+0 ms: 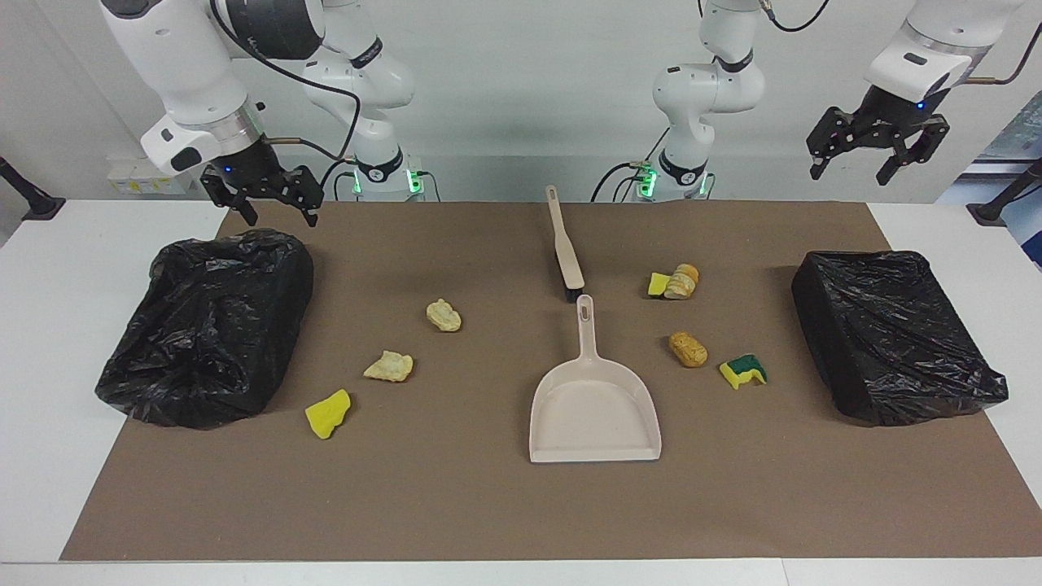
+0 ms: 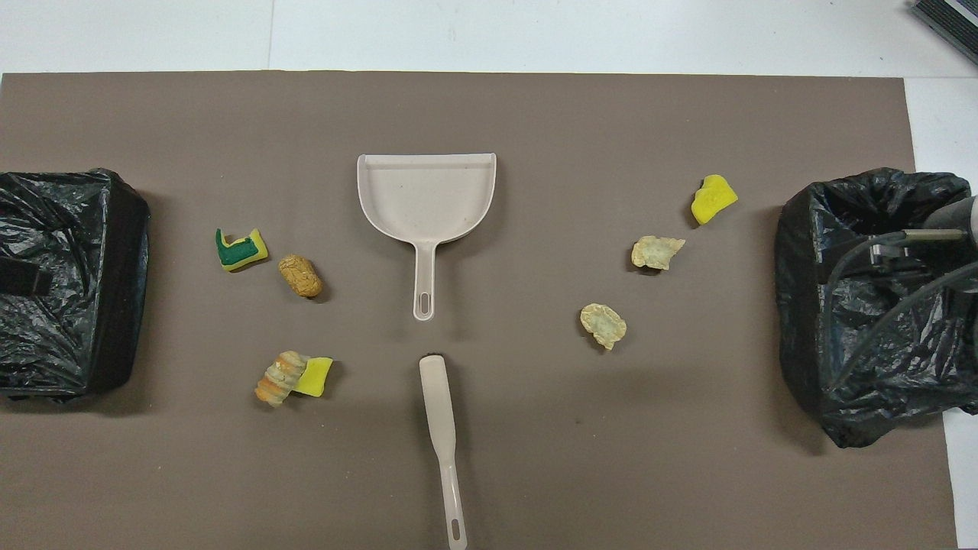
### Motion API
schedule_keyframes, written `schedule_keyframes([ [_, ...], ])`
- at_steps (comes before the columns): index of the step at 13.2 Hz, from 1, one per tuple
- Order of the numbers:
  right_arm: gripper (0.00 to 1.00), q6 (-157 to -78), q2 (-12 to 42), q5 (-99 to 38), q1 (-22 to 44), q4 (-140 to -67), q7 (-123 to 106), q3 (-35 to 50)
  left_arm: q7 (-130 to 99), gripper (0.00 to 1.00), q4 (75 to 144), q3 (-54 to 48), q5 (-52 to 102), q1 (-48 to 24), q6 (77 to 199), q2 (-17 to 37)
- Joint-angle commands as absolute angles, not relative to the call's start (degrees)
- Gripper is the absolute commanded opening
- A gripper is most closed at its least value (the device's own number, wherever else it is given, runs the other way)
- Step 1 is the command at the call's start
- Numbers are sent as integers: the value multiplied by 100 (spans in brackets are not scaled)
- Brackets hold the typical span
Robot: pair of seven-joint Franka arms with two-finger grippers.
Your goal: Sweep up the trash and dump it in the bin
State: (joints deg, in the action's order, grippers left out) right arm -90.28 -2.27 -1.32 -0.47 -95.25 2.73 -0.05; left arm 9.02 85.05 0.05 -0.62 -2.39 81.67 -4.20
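Both tools hang raised with jaws spread and empty, so nothing is gripped yet. The right tool (image 1: 262, 198) hovers over the near edge of one black-bagged bin (image 1: 207, 325); the left tool (image 1: 877, 149) waits high above the other bin (image 1: 895, 334). Between the bins, the brush (image 1: 564, 244) and dustpan (image 1: 594, 399) lie bristles to handle mid-tabletop, probably staged for one tool each. The trash (image 1: 444, 316) lies in two loose groups either side of them, presumably each to go to its closer bin.
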Motion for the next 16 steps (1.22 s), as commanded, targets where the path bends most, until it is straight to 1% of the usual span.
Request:
schedule_keyframes([
  [1, 100, -8956, -325, -264, -114, -9598, 185, -9, 896, 100, 8569, 18, -35, -343, 8121, -483],
  [13, 100, -8991, -325, -272, -114, -9589, 167, 0, 931, 100, 8578, -18, -35, -334, 8183, -483],
  [16, 100, -9000, -325, -272, -114, -9589, 167, 0, 958, 100, 8578, -9, -35, -290, 8480, -457],
])
